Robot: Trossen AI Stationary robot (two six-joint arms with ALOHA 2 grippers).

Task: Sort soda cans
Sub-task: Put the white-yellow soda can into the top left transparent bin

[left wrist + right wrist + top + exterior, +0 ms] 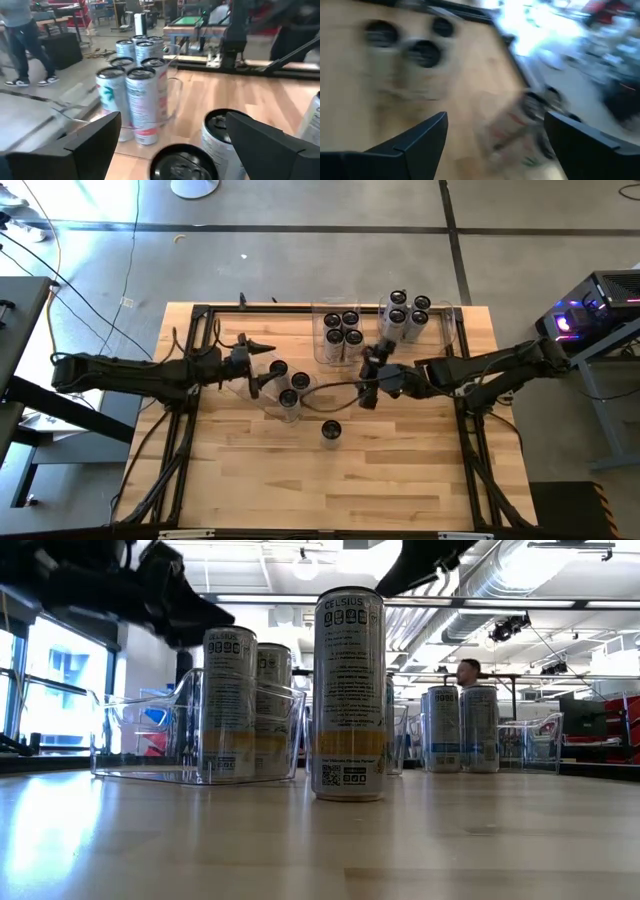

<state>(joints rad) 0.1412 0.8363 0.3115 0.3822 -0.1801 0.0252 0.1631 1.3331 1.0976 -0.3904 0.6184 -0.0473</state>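
Several soda cans stand upright on the wooden table. Three of them (pixel 289 385) stand in a clear bin (pixel 130 730) left of the middle, and one can (pixel 331 432) (pixel 349 695) stands alone on the wood nearer the front edge. Two far bins hold the middle group (pixel 342 330) and the right group (pixel 408 310). My left gripper (pixel 260 366) (pixel 172 145) hangs open just left of and above the three cans, with two can tops (pixel 186 161) showing between its fingers below. My right gripper (pixel 366 375) (pixel 495 135) hovers open near the table's middle, above bare wood.
A black frame rail (pixel 330 308) runs around the table top. Bare wood (pixel 400 470) fills the near half of the table. In the room beyond, a person (pixel 22 40) stands on the floor and another (pixel 468 670) shows far behind the cans.
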